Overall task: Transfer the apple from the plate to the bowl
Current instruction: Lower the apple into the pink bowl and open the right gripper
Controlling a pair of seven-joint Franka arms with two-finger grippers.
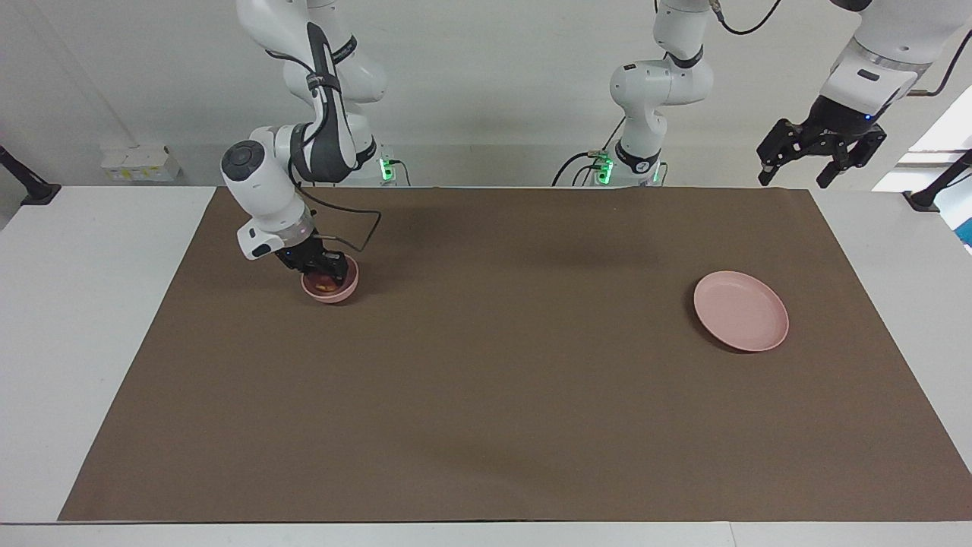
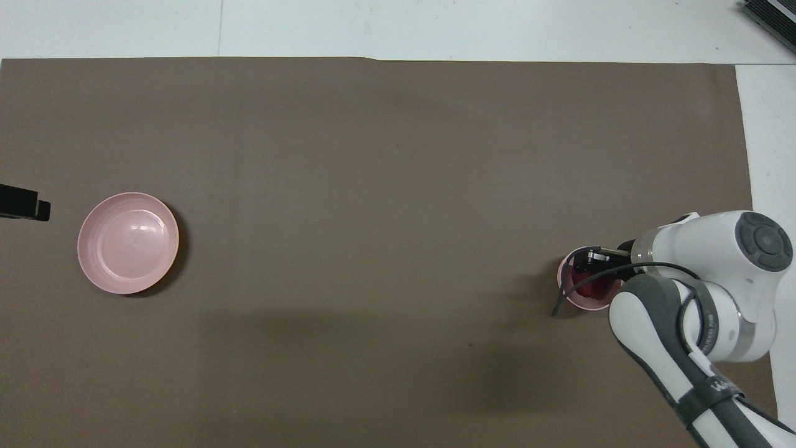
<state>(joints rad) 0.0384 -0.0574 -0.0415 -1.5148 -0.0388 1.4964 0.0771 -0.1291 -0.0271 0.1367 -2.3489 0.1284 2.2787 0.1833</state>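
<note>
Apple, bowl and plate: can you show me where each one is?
apple point(image 2: 589, 287), overhead view, on its red skin showing inside the bowl.
bowl point(image 1: 340, 292), facing view, on its outer pink wall.
plate point(image 1: 740, 310), facing view, on its bare flat middle.

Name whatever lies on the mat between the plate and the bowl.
Nothing: between the plate and the bowl only bare brown mat shows, clearest in the overhead view.

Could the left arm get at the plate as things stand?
Probably yes: the plate lies bare at the left arm's end, and the open left gripper hangs raised near it, nothing between.
</note>
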